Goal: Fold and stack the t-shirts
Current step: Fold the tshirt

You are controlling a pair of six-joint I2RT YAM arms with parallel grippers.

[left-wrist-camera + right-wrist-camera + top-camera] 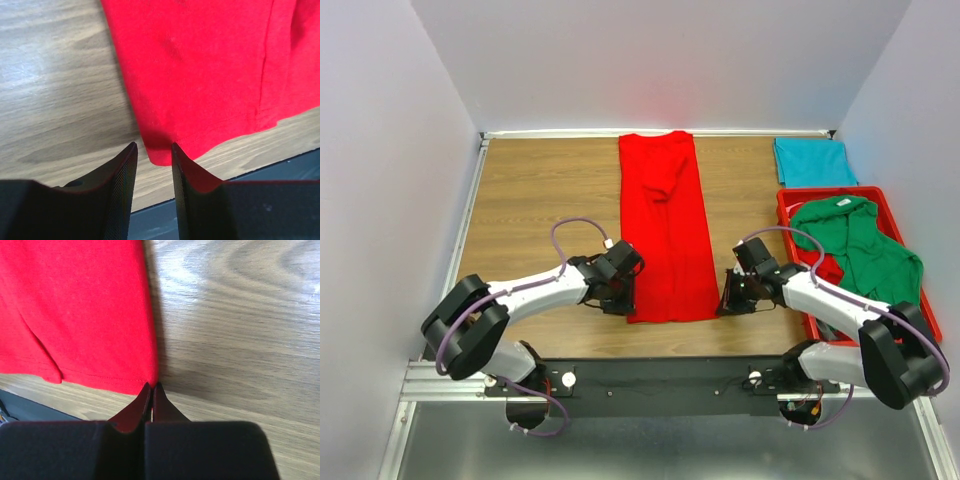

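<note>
The red t-shirt (665, 230) lies as a long strip down the middle of the table (530, 190), near hem toward the arms so each can take a corner. The right fingers (149, 396) are pressed together on the near right corner, while the left fingers (127, 167) stand spread astride the near left one. A folded teal t-shirt (812, 162) lies far right, and a green t-shirt (865, 250) sprawls over the red tray (783, 210) beside the right arm, neither seeming to obstruct the fold.

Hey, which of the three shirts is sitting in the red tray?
The green shirt, crumpled in the red tray at the right. The red shirt lies in a long strip mid-table; the teal shirt sits folded at the far edge.
</note>
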